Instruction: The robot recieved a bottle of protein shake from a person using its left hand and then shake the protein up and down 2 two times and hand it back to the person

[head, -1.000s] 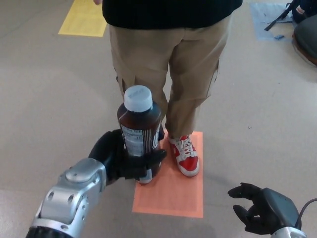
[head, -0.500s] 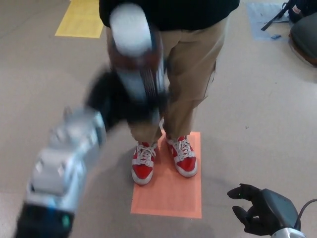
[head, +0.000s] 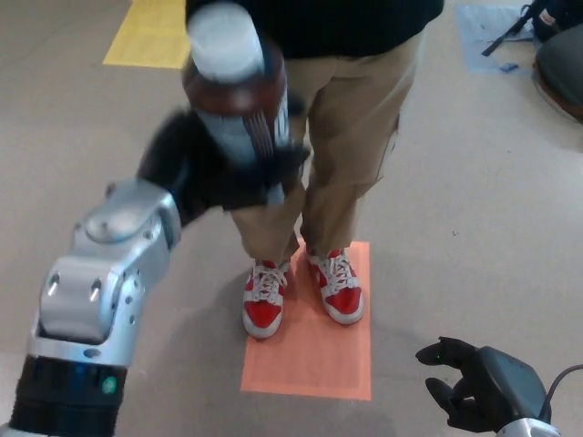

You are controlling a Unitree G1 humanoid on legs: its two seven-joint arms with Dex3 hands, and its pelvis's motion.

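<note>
My left hand is shut on a dark brown protein shake bottle with a white cap, raised high and close to the camera, upright and a little blurred. The silver left forearm rises from the bottom left. A person in tan trousers, a black top and red and white shoes stands just behind the bottle. My right hand hangs low at the bottom right with its fingers apart and nothing in it.
The person's feet rest on an orange floor mat. A yellow floor marking lies at the top left. Dark bags and a blue sheet sit at the top right on the grey floor.
My left hand has lifted the bottle from waist height up to the top of the picture, uncovering the person's shoes. Since half a second ago it has shifted slightly left. The right hand stayed put.
</note>
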